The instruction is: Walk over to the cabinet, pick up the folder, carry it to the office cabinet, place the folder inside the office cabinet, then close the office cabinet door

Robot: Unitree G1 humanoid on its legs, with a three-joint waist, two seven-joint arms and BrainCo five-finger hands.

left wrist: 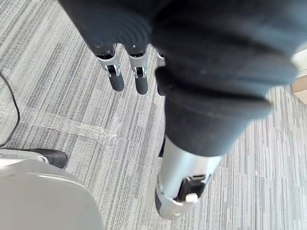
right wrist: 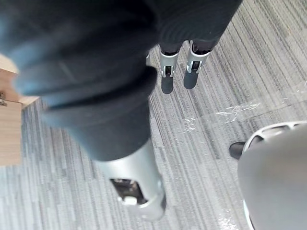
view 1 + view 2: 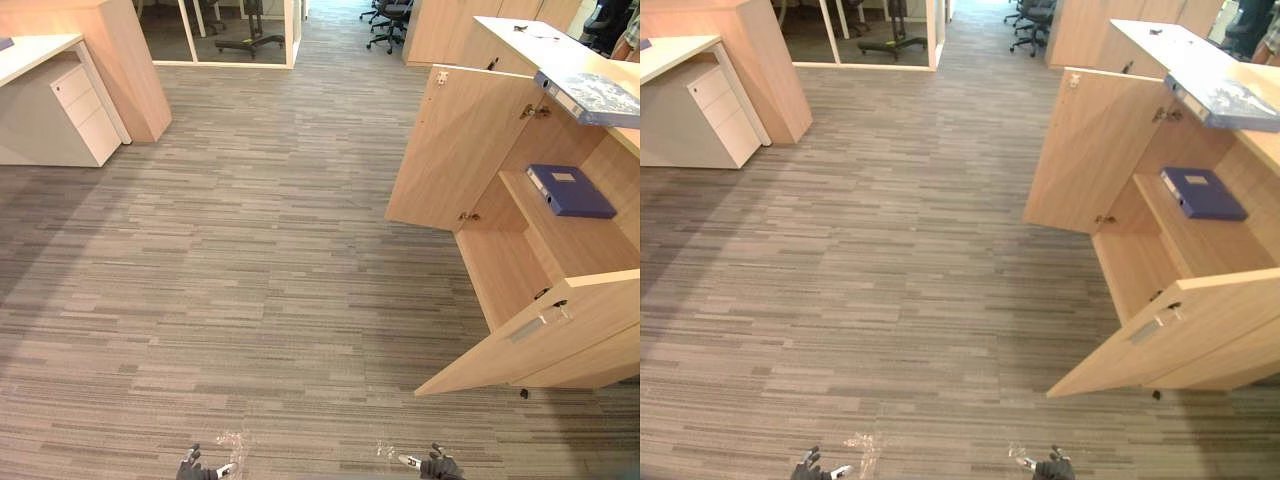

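Left hand (image 3: 195, 468), right hand (image 3: 437, 466) low, fingers (image 1: 116, 80) released — open cabinet doors (image 3: 545, 335) jutting out, blue folder (image 3: 570, 190) shelved.

The carpet floor (image 3: 250, 250) is wide open from 6 o'clock all the way up to 12, so there's loads of room to pass. The office cabinet (image 3: 515, 275) sits at 2 to 3 o'clock with both doors swung out. The far door (image 3: 460, 150) is at 1 o'clock and the near door (image 3: 540, 340) at 4 o'clock juts into the floor. The gap between them is open. A blue folder (image 3: 570, 190) takes up the shelf's (image 3: 590, 245) far end. The bench (image 3: 30, 55) and drawer unit (image 3: 70, 115) at 10 o'clock are well apart.
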